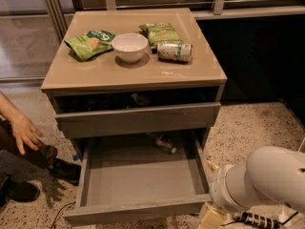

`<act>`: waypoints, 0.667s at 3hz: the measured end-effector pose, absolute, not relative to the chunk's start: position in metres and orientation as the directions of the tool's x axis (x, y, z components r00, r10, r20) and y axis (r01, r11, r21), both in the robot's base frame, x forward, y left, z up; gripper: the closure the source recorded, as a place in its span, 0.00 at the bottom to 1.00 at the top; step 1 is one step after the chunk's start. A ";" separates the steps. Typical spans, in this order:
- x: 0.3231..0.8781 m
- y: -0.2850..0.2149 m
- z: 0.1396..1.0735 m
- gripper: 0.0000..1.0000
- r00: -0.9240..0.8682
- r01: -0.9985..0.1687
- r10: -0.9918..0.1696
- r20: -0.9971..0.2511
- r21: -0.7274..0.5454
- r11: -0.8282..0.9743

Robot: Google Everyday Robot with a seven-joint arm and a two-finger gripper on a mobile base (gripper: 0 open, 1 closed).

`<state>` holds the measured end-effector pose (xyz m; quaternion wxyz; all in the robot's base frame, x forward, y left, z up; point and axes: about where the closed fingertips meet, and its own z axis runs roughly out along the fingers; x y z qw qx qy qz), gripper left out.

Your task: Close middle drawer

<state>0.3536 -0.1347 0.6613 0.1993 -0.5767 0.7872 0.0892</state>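
Observation:
The middle drawer point(138, 175) is pulled far out of the grey cabinet, and its plain front panel point(138, 211) is nearest to me. Its flat bottom is bare, apart from a small dark object point(163, 144) at the back. The shorter drawer above it point(138, 118) stands slightly open. My gripper point(212, 218) is at the bottom edge of the view, low by the open drawer's front right corner. My white arm point(267, 182) is behind it on the right.
On the cabinet top point(95, 75) are a white bowl point(129, 46), two green snack bags point(90, 43) point(162, 32) and a can point(175, 51) lying on its side. A person's hand point(24, 132) and legs are left of the cabinet. Cables lie on the speckled floor.

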 end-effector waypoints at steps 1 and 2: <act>0.367 -0.124 0.611 0.00 -0.209 -0.963 -0.901 -0.381 -0.082 0.258; 0.368 -0.123 0.605 0.00 -0.208 -0.963 -0.901 -0.380 -0.080 0.256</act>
